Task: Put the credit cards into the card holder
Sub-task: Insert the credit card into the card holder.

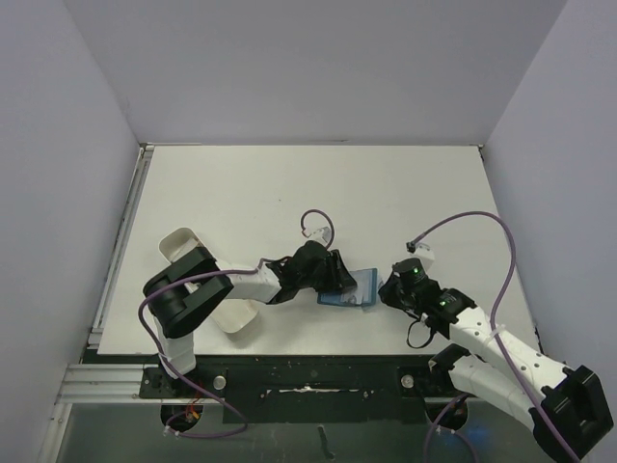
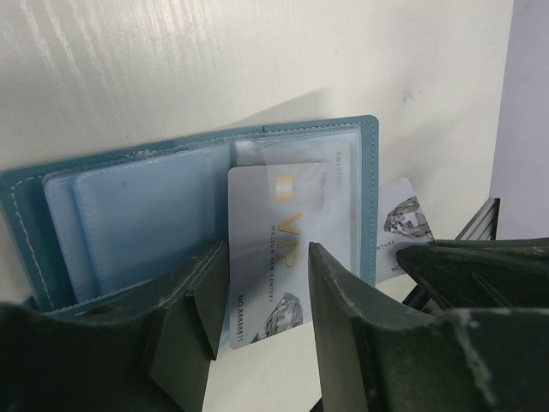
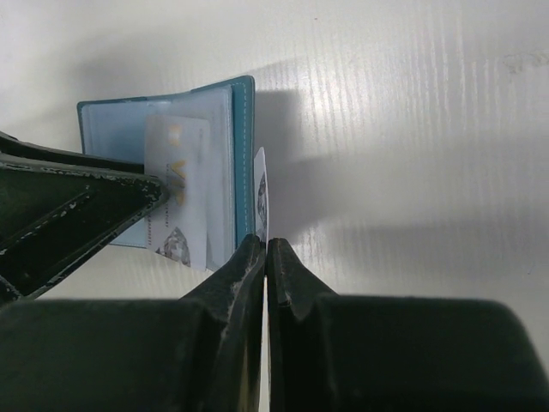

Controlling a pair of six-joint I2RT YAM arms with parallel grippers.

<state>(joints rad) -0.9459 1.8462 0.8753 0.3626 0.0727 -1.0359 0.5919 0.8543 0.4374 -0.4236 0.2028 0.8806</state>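
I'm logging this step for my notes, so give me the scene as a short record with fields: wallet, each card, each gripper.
card holder: teal, lying open on the white table, clear sleeves showing
VIP card: upper end seems under a clear sleeve, lower end sticking out
second card: outside the holder, just past its edge, standing on edge
left gripper: fingers either side of the VIP card; grip unclear
right gripper: shut on the second card

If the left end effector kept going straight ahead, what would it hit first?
Probably the open teal card holder: the left end effector straddles a pale card partly slid into its pocket, pointing straight at it. Depth is unclear.
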